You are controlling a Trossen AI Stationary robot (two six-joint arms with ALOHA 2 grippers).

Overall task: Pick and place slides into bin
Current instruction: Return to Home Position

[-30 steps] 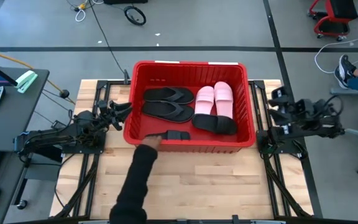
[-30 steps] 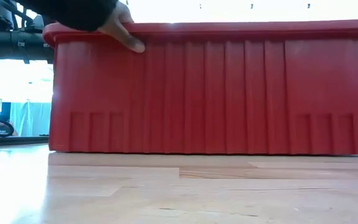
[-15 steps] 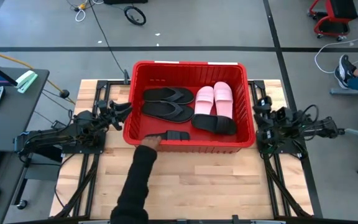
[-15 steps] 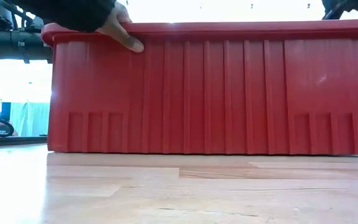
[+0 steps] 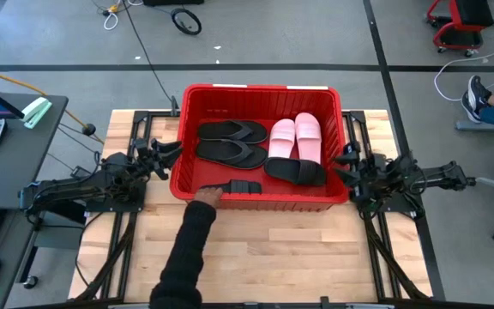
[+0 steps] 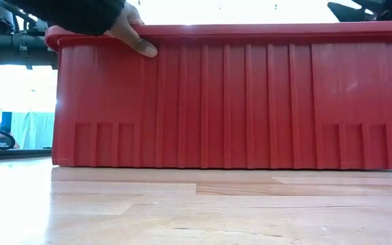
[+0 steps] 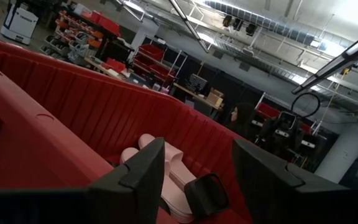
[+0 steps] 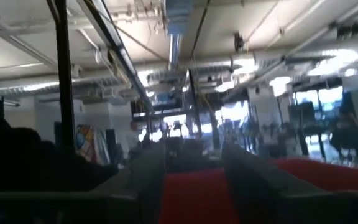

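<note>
All six slides lie inside the red bin in the middle of the counter: two black flip-flops, the pale pink pair and the black slides, so the task looks done. Within the last second the right hand, released and empty, has swung in to the bin's right wall. The left hand, also released, has kept to the left wall, and a person's arm reaches over the wooden counter to grip the near rim. Around it are grey floor, cables, a side desk at the left and a red chair far off.
</note>
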